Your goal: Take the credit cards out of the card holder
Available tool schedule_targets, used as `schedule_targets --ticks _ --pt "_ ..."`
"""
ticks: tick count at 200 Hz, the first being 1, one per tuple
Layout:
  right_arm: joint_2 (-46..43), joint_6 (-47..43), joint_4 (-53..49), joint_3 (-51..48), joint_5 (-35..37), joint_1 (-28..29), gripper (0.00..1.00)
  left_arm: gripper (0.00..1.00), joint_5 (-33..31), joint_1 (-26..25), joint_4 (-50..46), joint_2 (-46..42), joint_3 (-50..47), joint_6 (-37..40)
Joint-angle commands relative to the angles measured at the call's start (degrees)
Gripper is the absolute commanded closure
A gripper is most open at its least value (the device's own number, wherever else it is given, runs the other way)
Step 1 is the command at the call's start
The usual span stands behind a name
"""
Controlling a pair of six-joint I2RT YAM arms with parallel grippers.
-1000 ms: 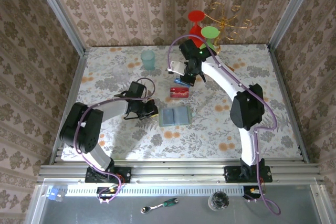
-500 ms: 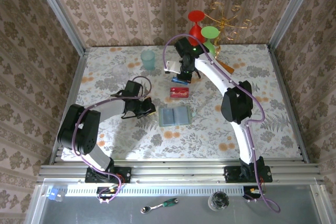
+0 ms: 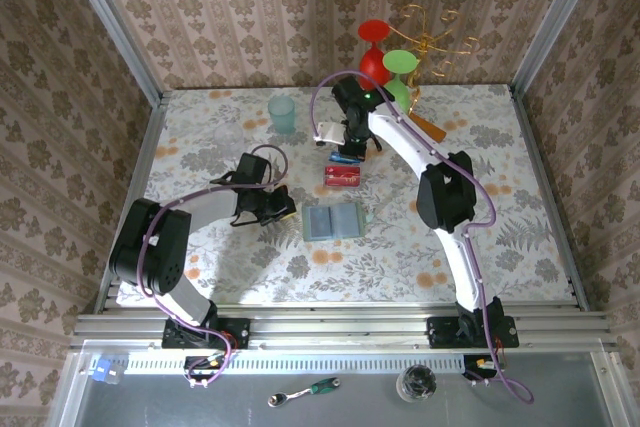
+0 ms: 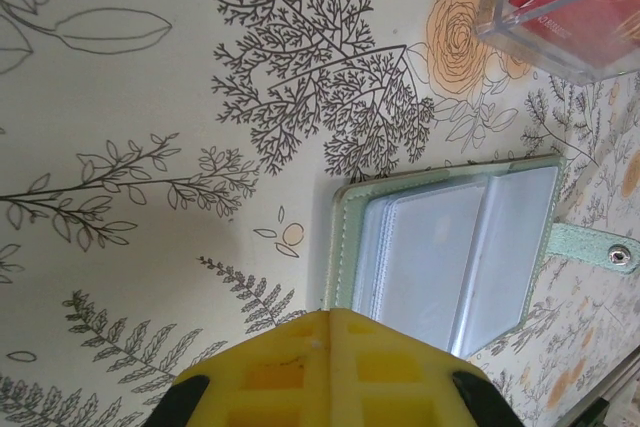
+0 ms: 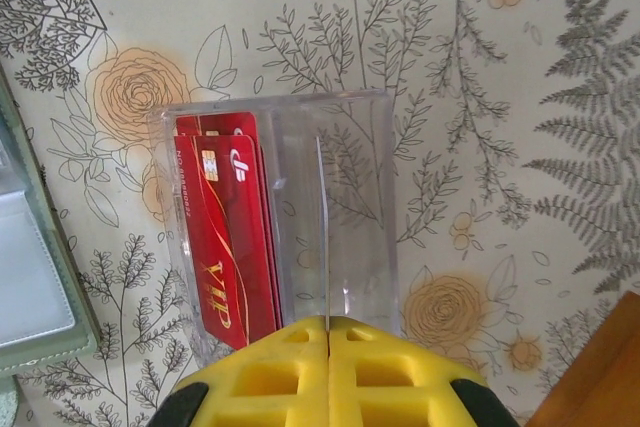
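From above, one open card holder point(image 3: 335, 221) lies mid-table point(image 3: 200, 147), and the left claw point(image 3: 287, 207) sits just beside its left edge. One clear tray point(image 3: 357, 176) beyond it holds a red card point(image 3: 340, 177). One blue card point(image 3: 346, 155) shows at the right claw point(image 3: 352, 147).

On the left wrist, the claw point(image 4: 330, 319) is pressed together and holds nothing. The card holder point(image 4: 450, 257) shows two pale panels.

On the right wrist, the claw point(image 5: 328, 325) is pressed together over the tray point(image 5: 382, 197). The red card point(image 5: 220, 237) is inside, with a second red edge behind it. A thin edge-on line runs up from the seam, and I cannot tell whether it is a card.
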Motion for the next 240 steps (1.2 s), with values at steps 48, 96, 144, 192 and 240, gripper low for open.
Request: schedule_targets --ticks 48,96,144,192,240 --pt "0.0 2.0 4.2 0.3 5.7 -0.4 0.74 0.97 0.2 0.4 -2.0 0.3 -0.5 -0.3" --pt "-3.9 3.4 13.0 -5.2 9.2 -0.7 0.73 0.97 0.3 0.4 -1.6 0.3 -0.6 -0.6" --pt "-5.0 5.3 14.4 -7.4 9.4 -0.5 0.71 0.97 0.6 0.3 -0.6 0.5 -0.8 -1.0" --pt "-11.9 11.4 20.2 -17.1 8.9 0.3 0.68 0.97 1.2 -0.5 0.7 1.7 -0.7 -1.2" --pt "-19.5 24.7 23.4 -27.3 6.0 1.2 0.68 0.97 0.8 -1.9 2.2 1.6 -1.0 -1.8"
